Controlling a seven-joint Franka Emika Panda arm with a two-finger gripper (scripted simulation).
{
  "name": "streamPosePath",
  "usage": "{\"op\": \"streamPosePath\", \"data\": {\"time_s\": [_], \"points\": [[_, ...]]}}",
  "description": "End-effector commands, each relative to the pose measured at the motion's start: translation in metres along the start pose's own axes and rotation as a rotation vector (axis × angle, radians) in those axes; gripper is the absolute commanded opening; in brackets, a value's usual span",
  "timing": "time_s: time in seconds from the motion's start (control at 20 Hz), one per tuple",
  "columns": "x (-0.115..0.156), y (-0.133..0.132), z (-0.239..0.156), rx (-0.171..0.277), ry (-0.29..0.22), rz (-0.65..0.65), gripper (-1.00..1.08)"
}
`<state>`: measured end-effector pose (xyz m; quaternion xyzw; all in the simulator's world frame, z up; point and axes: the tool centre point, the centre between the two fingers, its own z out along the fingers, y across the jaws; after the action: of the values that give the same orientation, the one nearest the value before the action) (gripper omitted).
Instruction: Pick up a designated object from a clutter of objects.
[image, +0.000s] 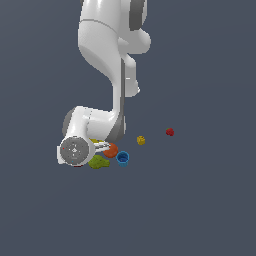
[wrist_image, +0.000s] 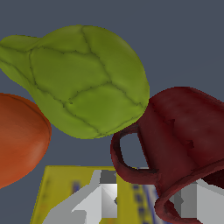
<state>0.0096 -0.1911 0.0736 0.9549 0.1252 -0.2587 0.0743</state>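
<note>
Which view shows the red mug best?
Wrist view: the red mug is large at the lower right, loop handle and rim clear, beside the green fruit. In the exterior view the arm hides nearly all of it.

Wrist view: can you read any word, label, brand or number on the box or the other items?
None legible.
Yellow-and-blue box: blue marks on its face, too blurred to read.
Dark red mug, green lumpy fruit, orange ball: no print visible.
</note>
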Motion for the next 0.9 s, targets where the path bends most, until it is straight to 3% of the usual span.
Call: {"op": "streamPosePath", "data": {"time_s": [0.0, 0.45, 0.85], "points": [[0.0, 0.0, 0.0, 0.0, 0.0, 0.0, -1.0], [-0.018, -0.003, -0.017, 0.0, 0.0, 0.0, -1.0], [-0.06, -0.009, -0.056, 0.001, 0.0, 0.0, -1.0]]}}
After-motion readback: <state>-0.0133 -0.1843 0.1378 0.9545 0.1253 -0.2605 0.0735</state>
